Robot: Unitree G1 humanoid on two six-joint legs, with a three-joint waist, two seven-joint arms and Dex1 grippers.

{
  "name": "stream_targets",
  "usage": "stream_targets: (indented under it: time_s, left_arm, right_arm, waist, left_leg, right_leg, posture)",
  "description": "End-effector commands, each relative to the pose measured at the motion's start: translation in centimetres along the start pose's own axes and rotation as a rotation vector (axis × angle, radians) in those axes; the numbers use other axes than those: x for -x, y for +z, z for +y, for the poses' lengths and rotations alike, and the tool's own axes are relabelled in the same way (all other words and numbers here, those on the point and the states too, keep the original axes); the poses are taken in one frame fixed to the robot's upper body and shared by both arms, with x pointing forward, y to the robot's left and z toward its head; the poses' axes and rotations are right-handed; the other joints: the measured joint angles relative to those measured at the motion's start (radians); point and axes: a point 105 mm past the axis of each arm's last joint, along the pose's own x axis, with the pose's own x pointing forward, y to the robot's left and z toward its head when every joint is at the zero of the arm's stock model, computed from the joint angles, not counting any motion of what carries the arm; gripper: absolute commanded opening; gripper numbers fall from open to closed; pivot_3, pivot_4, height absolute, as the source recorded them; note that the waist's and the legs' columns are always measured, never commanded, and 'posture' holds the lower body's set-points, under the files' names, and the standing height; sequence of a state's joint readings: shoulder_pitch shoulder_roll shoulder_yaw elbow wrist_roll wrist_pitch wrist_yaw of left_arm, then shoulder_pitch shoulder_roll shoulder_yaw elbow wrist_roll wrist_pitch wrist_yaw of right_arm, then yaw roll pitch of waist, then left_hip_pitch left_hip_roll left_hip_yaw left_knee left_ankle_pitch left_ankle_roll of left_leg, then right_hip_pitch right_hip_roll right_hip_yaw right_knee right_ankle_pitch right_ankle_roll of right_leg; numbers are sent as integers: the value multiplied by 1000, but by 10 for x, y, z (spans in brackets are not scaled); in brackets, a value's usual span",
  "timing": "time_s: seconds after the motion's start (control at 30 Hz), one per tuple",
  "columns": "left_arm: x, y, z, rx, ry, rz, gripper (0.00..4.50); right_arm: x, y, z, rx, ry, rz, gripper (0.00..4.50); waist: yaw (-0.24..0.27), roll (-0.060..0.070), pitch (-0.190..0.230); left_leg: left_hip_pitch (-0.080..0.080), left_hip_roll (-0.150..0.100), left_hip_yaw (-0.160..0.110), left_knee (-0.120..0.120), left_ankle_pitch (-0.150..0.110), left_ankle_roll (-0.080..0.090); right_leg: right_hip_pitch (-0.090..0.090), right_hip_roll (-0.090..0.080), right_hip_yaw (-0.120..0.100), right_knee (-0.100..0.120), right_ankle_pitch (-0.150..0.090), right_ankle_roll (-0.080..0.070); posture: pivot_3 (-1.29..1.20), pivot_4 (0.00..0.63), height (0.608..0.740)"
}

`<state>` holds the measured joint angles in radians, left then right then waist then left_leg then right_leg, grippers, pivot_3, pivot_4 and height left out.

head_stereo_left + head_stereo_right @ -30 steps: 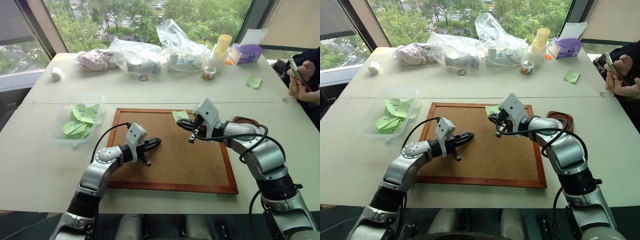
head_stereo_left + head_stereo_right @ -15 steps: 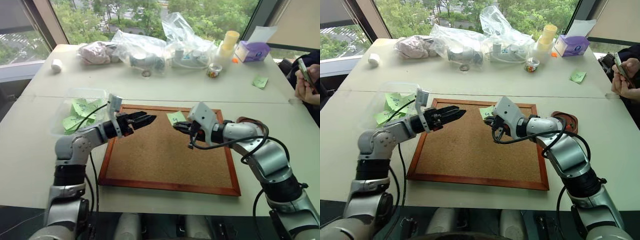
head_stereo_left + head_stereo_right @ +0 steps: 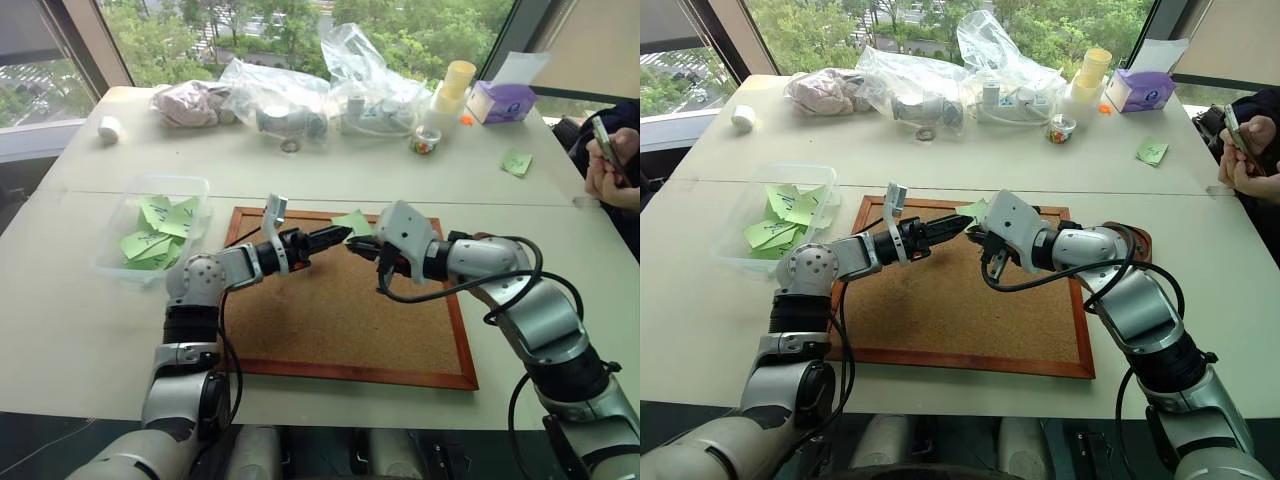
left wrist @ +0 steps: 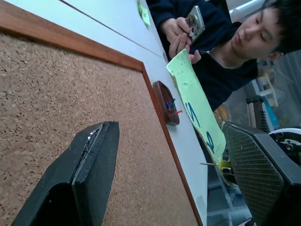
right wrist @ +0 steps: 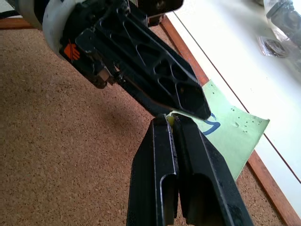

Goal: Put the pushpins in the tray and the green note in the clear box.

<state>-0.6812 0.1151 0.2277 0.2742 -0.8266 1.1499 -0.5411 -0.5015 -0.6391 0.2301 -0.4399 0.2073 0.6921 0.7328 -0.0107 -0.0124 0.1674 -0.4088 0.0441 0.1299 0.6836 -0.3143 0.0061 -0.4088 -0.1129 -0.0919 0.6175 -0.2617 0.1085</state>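
The green note (image 3: 353,221) stands lifted off the cork board (image 3: 330,320), blue handwriting on its face (image 4: 190,89). My right gripper (image 3: 356,247) is shut on a yellow-headed pushpin (image 4: 222,165) at the note's lower edge; the yellow head shows between the fingertips (image 5: 169,119). My left gripper (image 3: 337,236) is open, level with the note and right beside it, one finger (image 4: 94,160) on each side of the paper. The reddish-brown tray (image 4: 165,101) holds a few pins and lies just past the board's right edge (image 3: 1137,240). At the left, the clear box (image 3: 150,235) holds several light-green notes.
Clear plastic bags (image 3: 300,95), a small jar (image 3: 426,142), stacked cups (image 3: 450,85) and a purple tissue box (image 3: 503,100) line the far side. Another green note (image 3: 516,162) lies far right. A person (image 3: 610,165) holding a phone sits at the right edge.
My left gripper opened, rose off the cork board and swung right to the note, rolling as it went. The right gripper stayed shut, nearly still.
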Motion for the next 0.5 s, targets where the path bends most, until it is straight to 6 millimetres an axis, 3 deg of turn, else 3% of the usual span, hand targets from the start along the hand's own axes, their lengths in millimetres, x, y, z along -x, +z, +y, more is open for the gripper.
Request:
stream_targets:
  time_s: [0.03,0.2,0.37,0.5]
  left_arm:
    - [-3,8,-10,3,-41,-26,2580]
    - [-7,9,-10,23,-45,-49,108]
    - [-5,8,-7,-10,-17,-48,38]
    - [4,7,6,-78,50,-57,38]
  right_arm:
    - [5,17,0,60,-12,-43,0]
    - [7,15,4,49,-1,-36,0]
    - [12,15,0,37,-37,-33,0]
    - [30,13,-23,-50,-167,-43,0]
  waist:
    - [0,0,0]
    - [0,0,0]
    - [0,0,0]
    - [1,0,0]
  left_leg:
    - [0,0,0,0,0,0]
    - [0,0,0,0,0,0]
    - [0,0,0,0,0,0]
    - [0,0,0,0,0,-1]
  right_leg:
    - [0,0,0,0,0,0]
    - [0,0,0,0,0,0]
    - [0,0,0,0,0,0]
    - [0,0,0,0,0,0]
  posture:
    - [0,150,740]
    - [0,150,740]
    - [0,150,740]
    - [0,150,740]
